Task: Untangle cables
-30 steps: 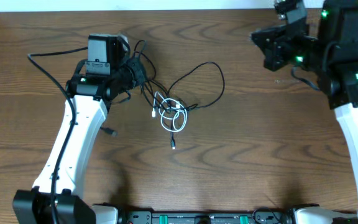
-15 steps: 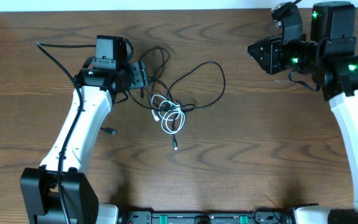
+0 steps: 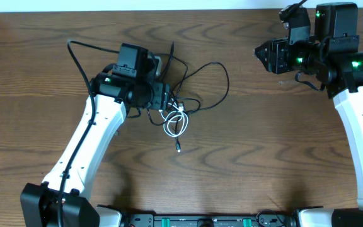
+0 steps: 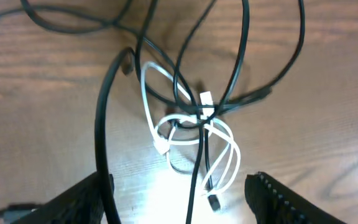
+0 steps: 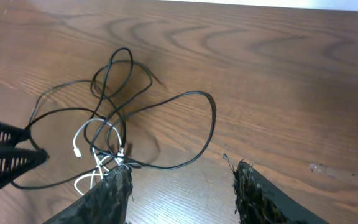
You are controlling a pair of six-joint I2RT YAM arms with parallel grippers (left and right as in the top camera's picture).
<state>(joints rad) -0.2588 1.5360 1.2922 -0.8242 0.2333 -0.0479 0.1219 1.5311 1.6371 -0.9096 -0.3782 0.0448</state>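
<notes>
The left end effector (image 3: 162, 99) hovered low over the tangle with its fingers apart and a black cable loose between them; in the left wrist view the knot (image 4: 201, 115) lay just ahead of the open jaws and roughly centred between them, so this arm was plainly the nearer one. The white cable (image 4: 146, 99) sat coiled in small loops at the knot, with the black cable (image 4: 246, 37) threaded through and over it; the whole bundle lay about mid-tabletop, somewhat nearer the far edge and well away from every edge. Its long axis ran roughly from the far edge toward the near edge, ending in a small plug (image 3: 177, 149) that pointed at the near edge. To the right of the knot one wide black loop (image 3: 225, 79) spread toward the right side. Beyond that loop the tabletop (image 3: 263, 157) was bare wood, and the near side was bare too, which probably left room to draw a cord out either way. The right end effector (image 3: 263, 55) hung over the far right corner, fingers apart and empty, well apart from the cables and facing them.
</notes>
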